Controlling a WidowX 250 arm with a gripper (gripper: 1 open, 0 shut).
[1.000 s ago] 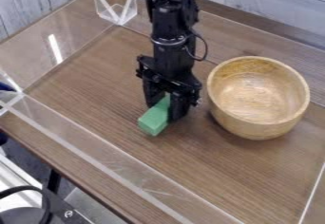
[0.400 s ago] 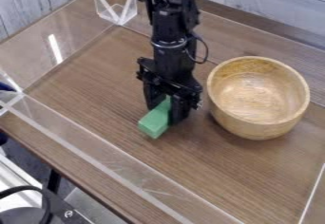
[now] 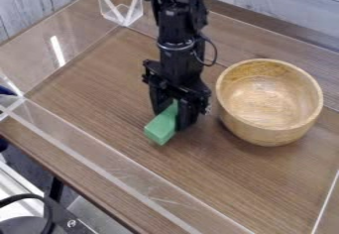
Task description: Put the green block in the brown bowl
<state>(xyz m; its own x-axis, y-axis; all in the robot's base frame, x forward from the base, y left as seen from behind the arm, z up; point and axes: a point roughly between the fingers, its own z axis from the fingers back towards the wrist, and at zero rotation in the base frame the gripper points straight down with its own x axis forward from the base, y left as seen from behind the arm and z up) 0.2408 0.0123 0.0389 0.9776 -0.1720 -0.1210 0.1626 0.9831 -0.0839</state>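
Note:
The green block (image 3: 162,129) lies flat on the wooden table, just left of the brown bowl (image 3: 272,129). My gripper (image 3: 173,111) points straight down over the block's far end. Its two black fingers stand apart, one on each side of the block, and the jaws look open around it. The block's far end is hidden behind the fingers. The bowl sits upright to the right of the gripper and holds nothing.
A low clear plastic wall (image 3: 54,129) runs around the wooden table top (image 3: 93,79). A clear plastic piece (image 3: 119,8) stands at the back edge behind the arm. A black cable hangs off the arm beside the bowl.

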